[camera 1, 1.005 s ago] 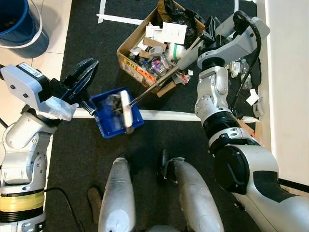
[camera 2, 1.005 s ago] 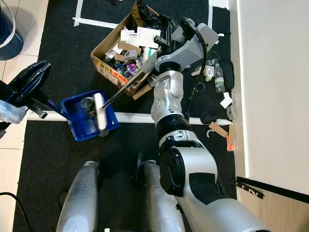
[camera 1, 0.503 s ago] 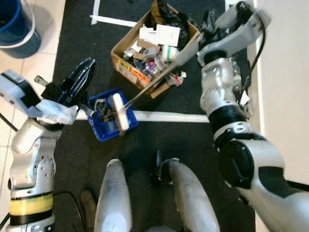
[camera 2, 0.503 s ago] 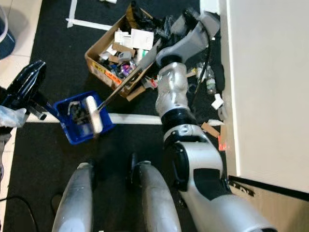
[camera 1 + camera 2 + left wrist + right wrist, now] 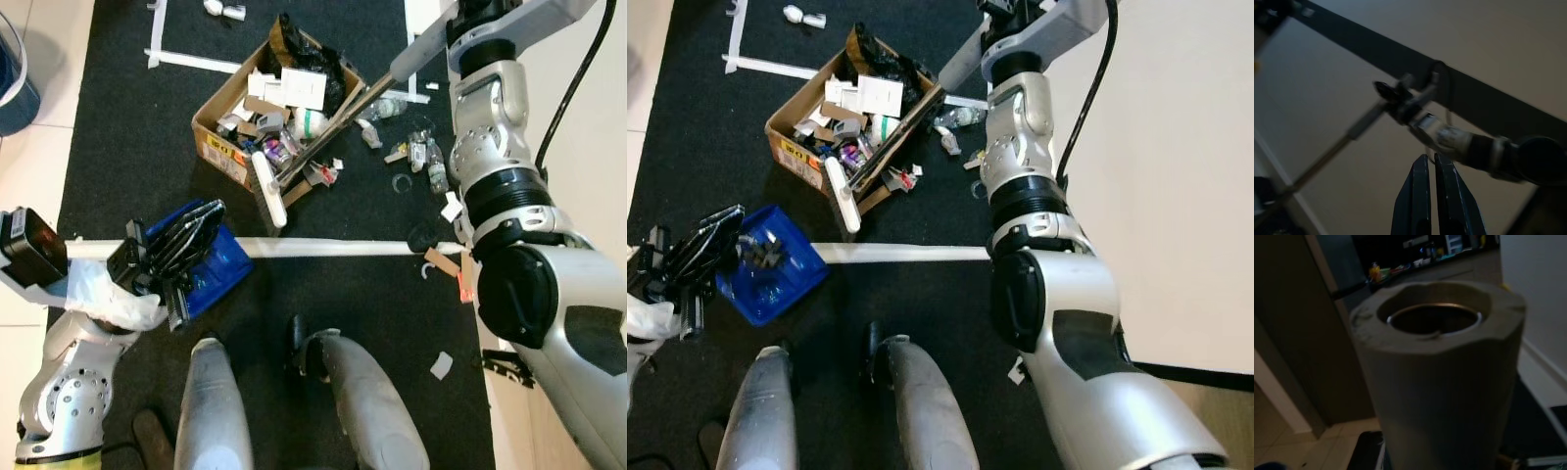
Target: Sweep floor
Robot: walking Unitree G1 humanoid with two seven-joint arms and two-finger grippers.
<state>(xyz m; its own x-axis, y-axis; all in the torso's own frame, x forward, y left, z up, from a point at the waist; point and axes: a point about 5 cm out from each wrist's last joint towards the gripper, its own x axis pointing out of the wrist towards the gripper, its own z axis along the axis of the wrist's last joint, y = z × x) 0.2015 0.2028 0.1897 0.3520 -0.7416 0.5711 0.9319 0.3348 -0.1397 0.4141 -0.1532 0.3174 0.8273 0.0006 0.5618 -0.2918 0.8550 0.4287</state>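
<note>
Left hand (image 5: 191, 230) sits low on the robot's left, black fingers pressed together in the left wrist view, over the left side of the blue plastic dustpan (image 5: 220, 272); whether it actually grips the dustpan cannot be told. Dustpan lies on the black floor mat (image 5: 137, 147), across the white tape line (image 5: 333, 248), with some dark scraps in it in the right eye view. Right hand (image 5: 460, 20) is raised at the top of frame on the robot's right, closed around the grey foam grip end of the long-handled broom (image 5: 323, 132); right wrist view shows that grey hollow handle end close up. Broom shaft slants down from the right hand across the open cardboard box full of paper and plastic rubbish (image 5: 269, 98). White broom head (image 5: 266, 188) rests against the box's near corner, beyond the tape line, apart from the dustpan. Loose litter lies on the mat to the right of the box: clear plastic bottle (image 5: 387, 108), small wrappers (image 5: 431, 157), white scrap (image 5: 452, 208), brown cardboard piece (image 5: 434, 260). Another white scrap (image 5: 442, 364) lies near the right leg. Dark blue round bucket (image 5: 15, 73) stands on the pale tiled floor at far left. Robot's two silver legs (image 5: 294, 411) at bottom centre.
</note>
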